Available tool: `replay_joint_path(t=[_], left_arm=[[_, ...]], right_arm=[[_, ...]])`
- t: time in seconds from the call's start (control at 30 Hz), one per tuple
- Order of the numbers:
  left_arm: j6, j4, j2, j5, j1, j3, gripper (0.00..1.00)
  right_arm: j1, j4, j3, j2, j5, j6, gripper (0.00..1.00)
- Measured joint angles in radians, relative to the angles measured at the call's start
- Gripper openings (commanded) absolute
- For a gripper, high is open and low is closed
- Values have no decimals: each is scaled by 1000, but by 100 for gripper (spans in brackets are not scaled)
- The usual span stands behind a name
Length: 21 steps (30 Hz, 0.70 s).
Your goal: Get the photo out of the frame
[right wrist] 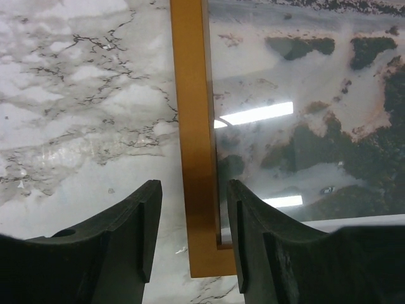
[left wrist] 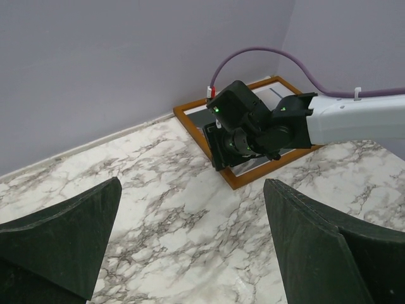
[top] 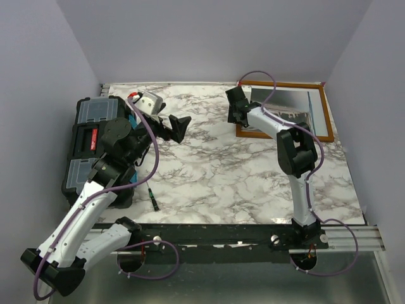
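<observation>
At the far right corner of the table [top: 209, 183] the frame [top: 297, 84] lay flat, photo [top: 294, 104] inside. Right gripper [right wrist: 193, 190] sat spread astride its left side; left gripper [left wrist: 193, 190] spread, empty, well apart. Print probably thin, floppy, crease-prone: pinch its edge, not the wood.

No readable text — the red label [top: 95, 137] on the toolbox [top: 84, 155] blurs.

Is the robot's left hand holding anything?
No, the left gripper is wide open, and only the marble table shows between its fingers.
</observation>
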<state>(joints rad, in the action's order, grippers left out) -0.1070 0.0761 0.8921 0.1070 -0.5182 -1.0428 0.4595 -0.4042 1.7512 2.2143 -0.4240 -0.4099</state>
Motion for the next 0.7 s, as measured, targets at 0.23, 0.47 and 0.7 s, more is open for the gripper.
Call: replay_joint_path(t=[0.23,0.47,0.7], left_arm=[[-9,0,6,3,1,0,99],[-18,0,21,10,2,0,97],[-90,2,36,10,2,-4,97]], right_arm=[[14,0,-27,8,-15,1,47],[28,0,-44,18,-34,11,24],[59,27,-117,-27,-63,10,4]])
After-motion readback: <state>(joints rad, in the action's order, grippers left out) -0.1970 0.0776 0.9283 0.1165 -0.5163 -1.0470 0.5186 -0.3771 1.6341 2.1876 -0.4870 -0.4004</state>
